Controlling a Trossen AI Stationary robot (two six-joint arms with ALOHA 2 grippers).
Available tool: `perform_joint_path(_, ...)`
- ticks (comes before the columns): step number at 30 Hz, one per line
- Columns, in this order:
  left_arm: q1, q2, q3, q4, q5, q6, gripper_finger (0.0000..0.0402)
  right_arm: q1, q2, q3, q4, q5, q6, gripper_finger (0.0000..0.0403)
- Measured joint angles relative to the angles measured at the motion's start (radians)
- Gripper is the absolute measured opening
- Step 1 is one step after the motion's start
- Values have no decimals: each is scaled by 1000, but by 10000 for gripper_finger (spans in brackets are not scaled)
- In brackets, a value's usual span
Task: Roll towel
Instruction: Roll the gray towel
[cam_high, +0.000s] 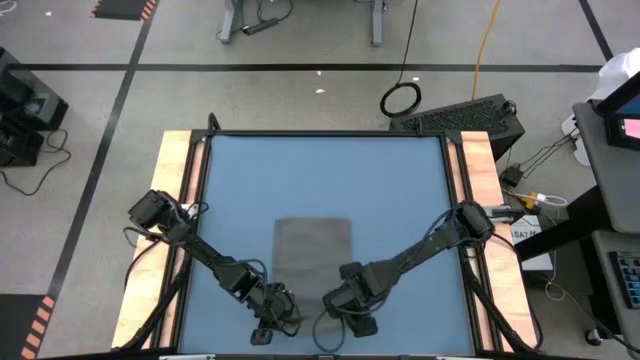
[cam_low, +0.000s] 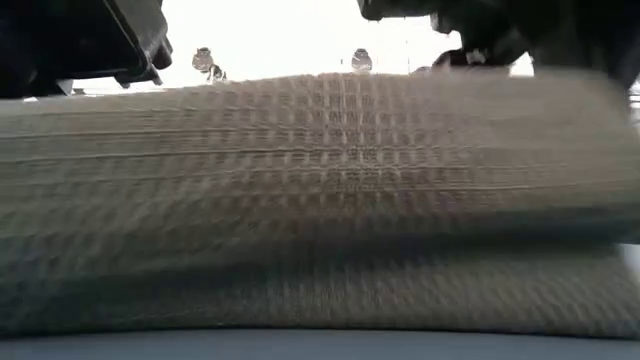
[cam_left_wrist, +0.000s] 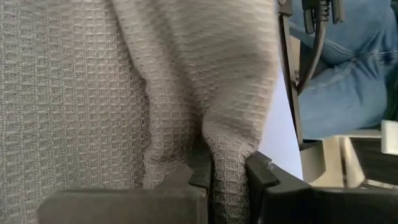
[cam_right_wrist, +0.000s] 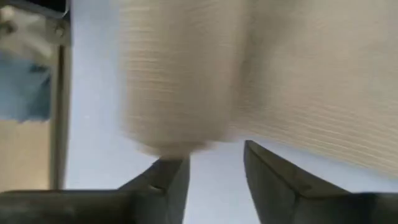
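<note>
The dark grey towel (cam_high: 312, 248) lies flat on the blue tabletop (cam_high: 320, 170), with its near edge rolled or folded up into a thick ridge (cam_low: 320, 150). My left gripper (cam_high: 283, 314) is at the ridge's left end and is shut on it (cam_left_wrist: 227, 180). My right gripper (cam_high: 338, 300) is at the ridge's right end. Its fingers are open (cam_right_wrist: 214, 168), with the roll's end (cam_right_wrist: 171, 134) just beyond one fingertip. I cannot tell whether it touches. No white tag shows. My left gripper pinches the raised fold at the towel's near edge (cam_left_wrist: 227, 163) between its two fingers, at the fold's left end. Several layers are bunched in the hold. The fingers lie along the ridge. The rest of the towel (cam_left_wrist: 68, 93) lies flat on the table beside it.
Wooden strips (cam_high: 180, 190) run along the table's left and right sides. A person in blue jeans (cam_left_wrist: 354, 68) is close to the table's near edge. Bare blue tabletop lies beyond the towel's far edge (cam_high: 320, 170).
</note>
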Motion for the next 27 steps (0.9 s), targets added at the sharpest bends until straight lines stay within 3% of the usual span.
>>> perform_joint_path(7, 36, 2, -2, 21, 38, -57, 41, 122, -83, 0, -4, 301, 53, 193)
perform_joint_path(12, 42, 3, -3, 34, 37, -79, 41, 244, -86, 1, 104, 515, 116, 226)
perform_joint_path(19, 59, 3, -3, 43, -9, -173, 42, 340, -24, 3, 262, 634, 119, 271)
perform_joint_path(27, 58, 3, -2, 42, -31, -181, 42, 354, 81, 2, 244, 802, 124, 264)
